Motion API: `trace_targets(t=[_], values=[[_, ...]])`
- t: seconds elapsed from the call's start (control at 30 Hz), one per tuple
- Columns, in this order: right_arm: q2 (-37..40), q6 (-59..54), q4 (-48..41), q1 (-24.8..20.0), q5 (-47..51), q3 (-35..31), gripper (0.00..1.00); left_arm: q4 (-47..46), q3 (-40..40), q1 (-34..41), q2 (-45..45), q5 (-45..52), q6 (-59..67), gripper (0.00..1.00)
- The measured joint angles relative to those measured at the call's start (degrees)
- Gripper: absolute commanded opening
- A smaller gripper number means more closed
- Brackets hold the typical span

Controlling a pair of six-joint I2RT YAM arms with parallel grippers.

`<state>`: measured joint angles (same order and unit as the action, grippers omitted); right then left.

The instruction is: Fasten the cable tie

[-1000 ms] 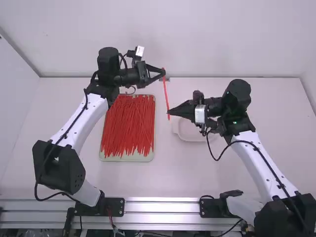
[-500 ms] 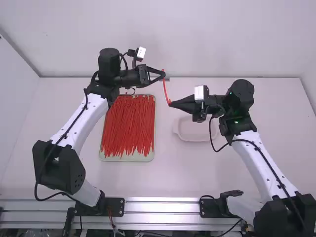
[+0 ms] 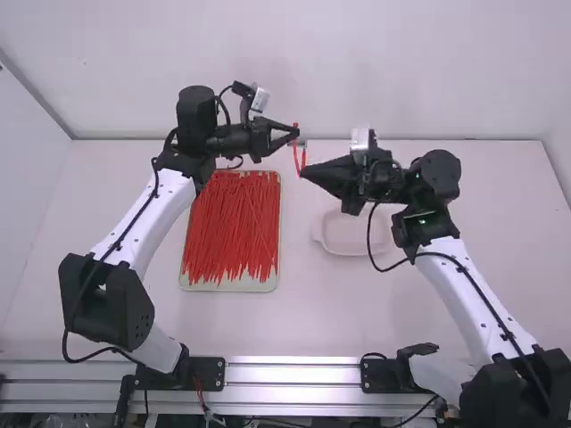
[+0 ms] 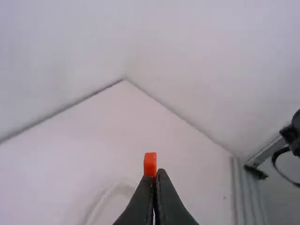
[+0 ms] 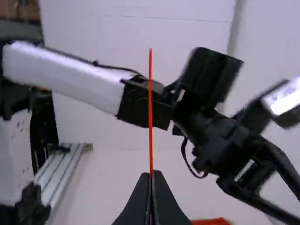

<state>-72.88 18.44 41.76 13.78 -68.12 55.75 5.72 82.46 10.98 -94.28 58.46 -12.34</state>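
A single red cable tie point(image 3: 298, 153) hangs in the air between both grippers, above the table's far middle. My left gripper point(image 3: 293, 135) is shut on its upper end; the orange-red head point(image 4: 150, 164) sticks out just past the closed fingertips point(image 4: 161, 187). My right gripper point(image 3: 304, 173) comes in from the right and is shut on the tie's lower tail. In the right wrist view the thin red strip point(image 5: 150, 112) rises straight from that gripper point(image 5: 151, 177), in front of the left arm point(image 5: 70, 79).
A flat tray point(image 3: 185, 282) piled with many red cable ties point(image 3: 234, 225) lies on the table under the left arm. A shallow white dish point(image 3: 332, 242) sits under the right arm's wrist. Walls close the table at the back and left.
The right gripper has risen and moved back toward the left gripper, carrying the tie's tail with it. The left gripper has barely shifted.
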Motion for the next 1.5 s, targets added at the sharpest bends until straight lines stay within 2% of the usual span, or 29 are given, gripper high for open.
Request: trace_targets(t=[0.33, 0.67, 0.77, 1.07, 1.5], values=[[-0.9, 23.5, 1.0, -3.7, 3.1, 0.0, 0.00, 10.2, 0.0, 0.0, 0.0, 0.0, 8.9, 0.02], [-6.2, 40.5, 3.9, -0.8, -0.7, 0.0, 0.00, 13.1, 0.0, 0.0, 0.0, 0.3, 16.6, 0.02], [-6.2, 43.1, 3.9, -0.6, -2.1, 0.0, 0.00, 14.3, 0.0, 0.0, 0.0, 1.0, 17.7, 0.02], [-6.2, 48.8, 4.2, 1.1, -2.9, 0.0, 0.00, 22.3, 0.0, -0.2, 0.0, 12.1, 19.3, 0.02], [-6.2, 51.7, 4.1, 1.3, -2.2, 0.0, 0.00, 22.0, 0.0, -0.2, 0.0, 20.5, 23.7, 0.02]])
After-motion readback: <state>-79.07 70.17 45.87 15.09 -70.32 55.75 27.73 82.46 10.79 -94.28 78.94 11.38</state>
